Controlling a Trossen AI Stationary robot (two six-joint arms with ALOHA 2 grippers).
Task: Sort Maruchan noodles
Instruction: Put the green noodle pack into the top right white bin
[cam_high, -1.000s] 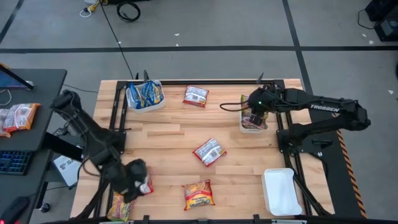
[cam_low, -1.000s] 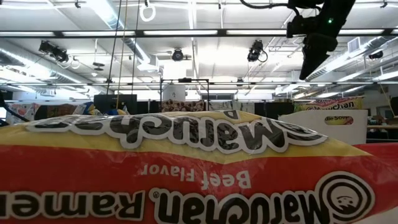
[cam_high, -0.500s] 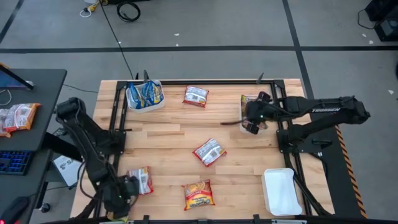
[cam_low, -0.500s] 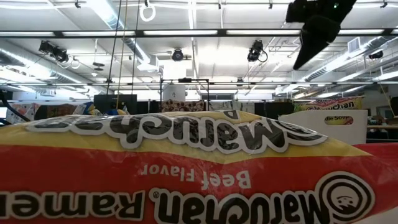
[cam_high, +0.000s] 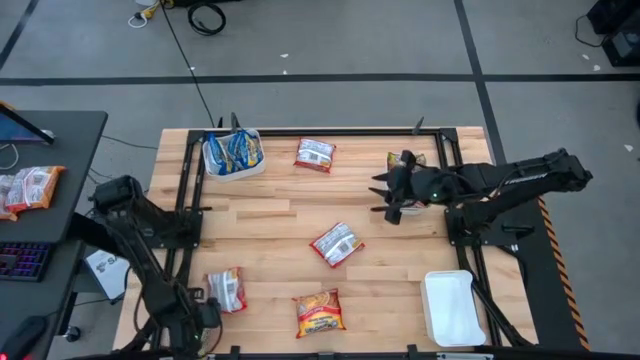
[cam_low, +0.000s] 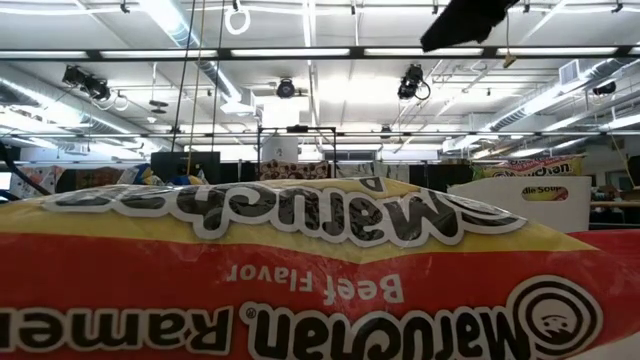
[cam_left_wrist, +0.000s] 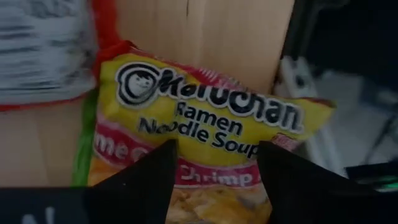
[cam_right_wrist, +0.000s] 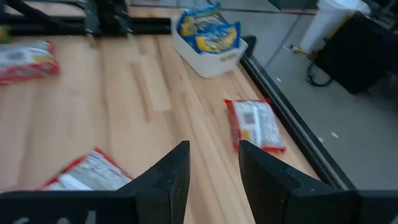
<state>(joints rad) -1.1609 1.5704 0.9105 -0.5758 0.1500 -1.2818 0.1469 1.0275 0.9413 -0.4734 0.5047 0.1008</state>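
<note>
A yellow Maruchan shrimp packet (cam_left_wrist: 205, 143) is framed between the parted fingers of the left pincer (cam_left_wrist: 214, 163), ungripped.

You see your left hand (cam_left_wrist: 214, 165) with its two dark fingers (cam_left_wrist: 146, 177) spread apart over a yellow noodle packet (cam_left_wrist: 211, 121) lying on the wooden bench (cam_left_wrist: 217, 31). A silver-white packet (cam_left_wrist: 43, 50) lies just beside it.

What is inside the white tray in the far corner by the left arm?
The white tray holds blue-and-yellow Maruchan noodle packets, standing up together. I cannot count them, and whatever lies under them is hidden.
</note>
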